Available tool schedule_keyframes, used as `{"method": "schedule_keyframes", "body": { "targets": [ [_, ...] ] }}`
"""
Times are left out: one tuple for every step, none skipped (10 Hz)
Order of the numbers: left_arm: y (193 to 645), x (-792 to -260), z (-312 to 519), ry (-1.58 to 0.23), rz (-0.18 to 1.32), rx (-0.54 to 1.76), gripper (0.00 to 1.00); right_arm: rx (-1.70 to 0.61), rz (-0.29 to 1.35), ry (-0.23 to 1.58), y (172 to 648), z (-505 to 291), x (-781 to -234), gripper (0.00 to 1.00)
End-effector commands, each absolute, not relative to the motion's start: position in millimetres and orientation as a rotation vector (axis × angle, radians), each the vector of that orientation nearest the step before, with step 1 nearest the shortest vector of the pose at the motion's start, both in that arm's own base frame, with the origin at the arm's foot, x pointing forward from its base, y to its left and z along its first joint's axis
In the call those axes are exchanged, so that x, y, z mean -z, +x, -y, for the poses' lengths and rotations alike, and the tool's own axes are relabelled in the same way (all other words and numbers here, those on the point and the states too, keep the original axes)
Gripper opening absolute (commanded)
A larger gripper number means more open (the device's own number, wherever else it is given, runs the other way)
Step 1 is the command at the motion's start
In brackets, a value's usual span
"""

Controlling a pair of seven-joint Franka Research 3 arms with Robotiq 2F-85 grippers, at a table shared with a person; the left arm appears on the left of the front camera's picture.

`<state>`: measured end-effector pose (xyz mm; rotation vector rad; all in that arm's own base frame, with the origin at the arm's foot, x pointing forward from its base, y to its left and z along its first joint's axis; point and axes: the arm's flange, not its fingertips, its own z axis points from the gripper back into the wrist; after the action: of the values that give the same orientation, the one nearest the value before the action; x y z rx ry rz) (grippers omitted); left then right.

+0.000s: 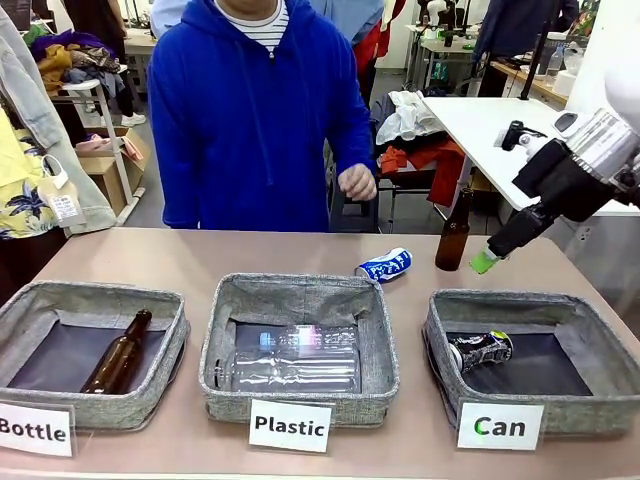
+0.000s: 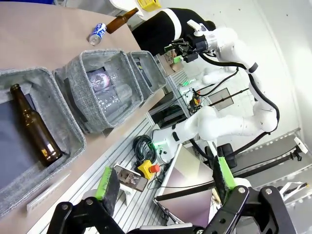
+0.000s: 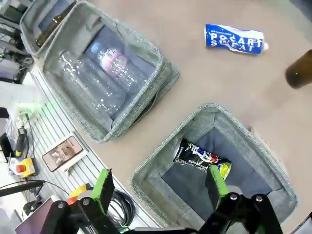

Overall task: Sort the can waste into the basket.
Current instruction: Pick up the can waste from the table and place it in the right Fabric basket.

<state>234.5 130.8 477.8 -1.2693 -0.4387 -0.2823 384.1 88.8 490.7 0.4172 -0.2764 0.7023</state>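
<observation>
- The Can basket (image 1: 437,340) is the rightmost of three baskets in a row on the table (image 1: 150,260). A white sign (image 1: 500,427) reading "Can" stands in front of it.
- A crushed dark can (image 1: 480,350) lies on its side inside this basket, on the dark liner near the left wall.
- A blue can (image 1: 385,265) lies on its side on the bare table behind the row. It is between the far right corner of the Plastic basket (image 1: 225,330) and a standing bottle (image 1: 453,235) of brown glass.
- The right gripper (image 1: 487,258) hangs in the air over the far edge of the Can basket, just beside the standing bottle and angled downward.
- Its jaws are spread wide with nothing between them. In the right wrist view its green pads (image 3: 103,184) frame the Can basket and the dark can below.
- The left gripper (image 2: 163,183) is also spread wide and empty. It hovers off the near edge of the table beside the Bottle basket (image 2: 63,122).
- The Plastic basket holds clear bottles (image 1: 295,360) lying flat.
- The Bottle basket holds one lying bottle (image 1: 118,352) of brown glass.
- A person (image 1: 250,110) in a blue hoodie stands at the far side. One hand (image 1: 357,182) is loosely curled at waist height, well apart from both cans.
</observation>
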Motion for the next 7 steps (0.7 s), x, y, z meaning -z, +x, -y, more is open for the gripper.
{"method": "schedule_keyframes", "body": {
  "targets": [
    [234, -482, -129, -1.29, 0.446, 0.277, 1.0, -0.977, 0.185, 0.315, 408, -115, -497, 1.0],
    [234, -482, -129, -1.29, 0.446, 0.277, 1.0, -1.127, 0.204, 0.271, 437, -134, -505, 1.0],
    [234, -482, -129, -1.29, 0.446, 0.277, 1.0, -1.327, 0.27, 0.242, 455, -152, -512, 1.0],
    [234, -482, -129, -1.29, 0.446, 0.277, 1.0, -1.567, 0.269, 0.265, 468, -168, -516, 1.0],
    [234, -482, -129, -1.29, 0.446, 0.277, 1.0, -1.796, 0.26, 0.277, 481, -181, -519, 1.0],
    [234, -482, -129, -1.29, 0.446, 0.277, 1.0, -2.028, 0.185, 0.288, 495, -190, -515, 1.0],
    [234, -482, -129, -1.29, 0.446, 0.277, 1.0, -2.155, 0.197, 0.18, 510, -192, -508, 1.0]
  ]
}}
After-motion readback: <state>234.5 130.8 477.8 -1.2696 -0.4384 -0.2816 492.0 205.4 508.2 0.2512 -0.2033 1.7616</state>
